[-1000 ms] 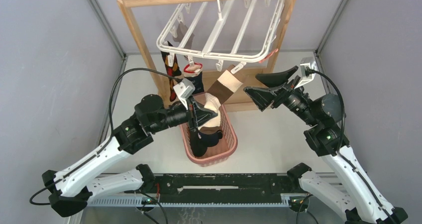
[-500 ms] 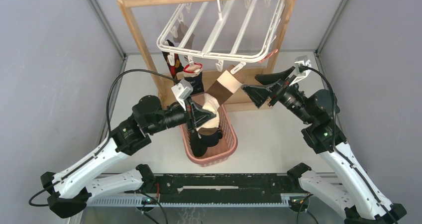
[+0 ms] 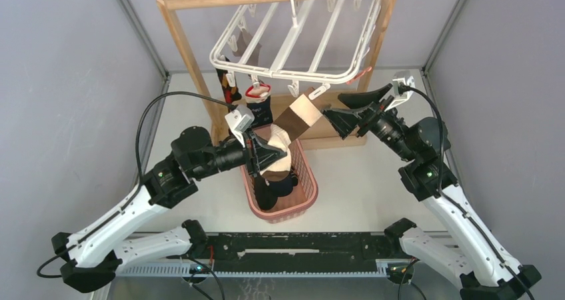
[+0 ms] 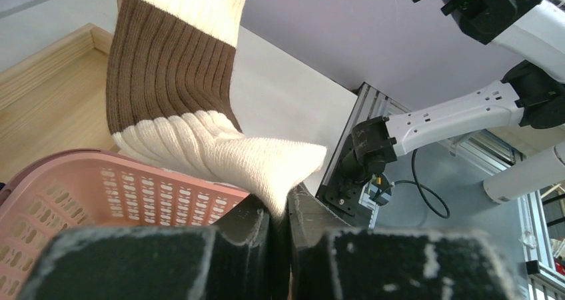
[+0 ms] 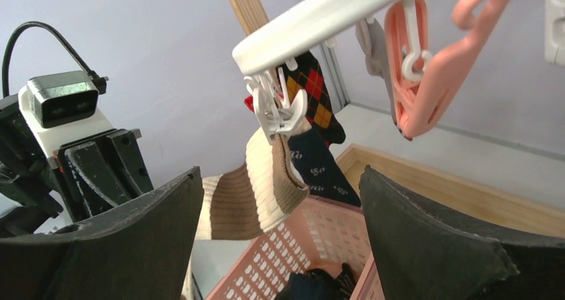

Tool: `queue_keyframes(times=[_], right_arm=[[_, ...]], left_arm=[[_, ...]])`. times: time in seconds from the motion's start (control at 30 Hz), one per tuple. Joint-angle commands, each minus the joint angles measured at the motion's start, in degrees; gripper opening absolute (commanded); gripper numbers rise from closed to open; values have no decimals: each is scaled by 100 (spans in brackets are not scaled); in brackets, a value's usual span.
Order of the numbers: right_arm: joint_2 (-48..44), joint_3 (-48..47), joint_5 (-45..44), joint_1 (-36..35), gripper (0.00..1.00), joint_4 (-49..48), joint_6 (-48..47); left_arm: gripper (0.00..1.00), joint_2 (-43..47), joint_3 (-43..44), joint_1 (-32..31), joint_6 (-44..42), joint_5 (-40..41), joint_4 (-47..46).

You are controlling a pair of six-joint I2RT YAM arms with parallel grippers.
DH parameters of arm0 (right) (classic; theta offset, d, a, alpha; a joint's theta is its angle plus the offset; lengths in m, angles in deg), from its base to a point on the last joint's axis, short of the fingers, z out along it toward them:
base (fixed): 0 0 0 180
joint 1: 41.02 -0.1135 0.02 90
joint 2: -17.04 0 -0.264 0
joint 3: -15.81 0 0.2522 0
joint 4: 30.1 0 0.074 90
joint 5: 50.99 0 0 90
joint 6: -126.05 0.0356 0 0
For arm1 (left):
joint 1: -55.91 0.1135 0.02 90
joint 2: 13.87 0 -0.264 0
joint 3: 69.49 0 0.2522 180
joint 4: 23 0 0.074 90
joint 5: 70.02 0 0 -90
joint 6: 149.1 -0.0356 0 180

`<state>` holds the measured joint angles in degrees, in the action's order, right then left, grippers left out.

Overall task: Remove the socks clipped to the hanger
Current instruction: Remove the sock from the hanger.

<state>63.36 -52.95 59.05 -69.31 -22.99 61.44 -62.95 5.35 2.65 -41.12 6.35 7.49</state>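
Brown-and-cream sock (image 3: 298, 115) is the one being worked: cuff in a white clip (image 5: 276, 110) on the hanger (image 3: 291, 40) front rail, toe down by the pink basket (image 3: 309, 180) rim. Left gripper (image 4: 278, 203) is pinched narrow on a cream band. Right gripper (image 5: 280, 177) gapes wide either side of the clip, touching nothing. Next likely: right squeezes clip, left pulls down. Chunky ribbed knit, stretchy; clip is small hard plastic. Argyle sock (image 5: 312, 90) and dark sock (image 5: 320, 163) hang behind.

Bright, even light comes from overhead; shadows on the table (image 3: 373, 180) lie soft and faint. In my left wrist view my own fingers (image 4: 248, 237) blur up close, while farther things look sharp.
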Motion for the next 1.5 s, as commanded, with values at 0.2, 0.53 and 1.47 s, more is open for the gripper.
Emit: queue_keyframes(times=[0.2,0.53,1.47], right_arm=[[328,-127,-91,-49,87,-1151,-103],[560,-228,-679,-307,85,-1239,-113],[695,-230,-1062,-401,68,-1684,146]], left_arm=[[15,-21,519,-18,-14,16,111],[15,-108,536,-17,4,-59,111],[15,-146,453,-23,92,-181,42]])
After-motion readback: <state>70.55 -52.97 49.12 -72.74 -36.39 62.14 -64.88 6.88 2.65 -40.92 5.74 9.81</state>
